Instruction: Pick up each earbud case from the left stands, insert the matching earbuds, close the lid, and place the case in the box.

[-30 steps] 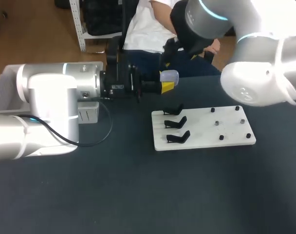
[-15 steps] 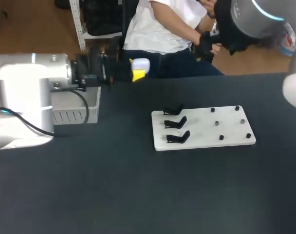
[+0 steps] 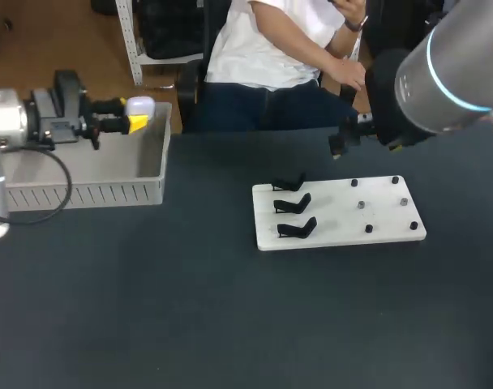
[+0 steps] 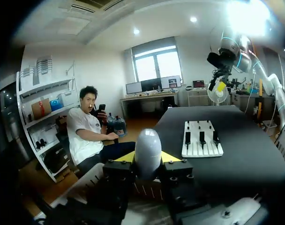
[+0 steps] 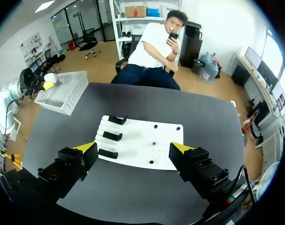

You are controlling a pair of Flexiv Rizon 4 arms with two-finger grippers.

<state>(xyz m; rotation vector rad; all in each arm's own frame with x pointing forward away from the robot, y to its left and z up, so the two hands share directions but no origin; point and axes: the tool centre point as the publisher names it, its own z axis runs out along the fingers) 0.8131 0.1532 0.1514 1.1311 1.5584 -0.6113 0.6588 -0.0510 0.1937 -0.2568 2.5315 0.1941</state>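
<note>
**Case pinched in my left gripper, over the box**

The pale, egg-rounded plastic earbud case (image 4: 147, 151) with its lid closed sits between the two yellow tips of my left gripper (image 4: 148, 158). Both fingers press on it from opposite sides, parted only as far as the case is wide. From the head view the left gripper (image 3: 136, 121) holds the earbud case (image 3: 139, 106) in the air, with the pale grey slotted plastic box (image 3: 84, 193) under it. The case is above the box's inside, near its right wall.

Well ahead of the left gripper, on the dark table (image 3: 230, 324), lies the flat white rectangular board (image 3: 336, 233). It carries three black hooked stands (image 3: 293, 203) in a row and small black pegs (image 3: 368, 229).

My right gripper (image 5: 134, 147) hangs in the air above that board. Its fingers are spread wide, and the stands are in sight below, between its tips.
</note>
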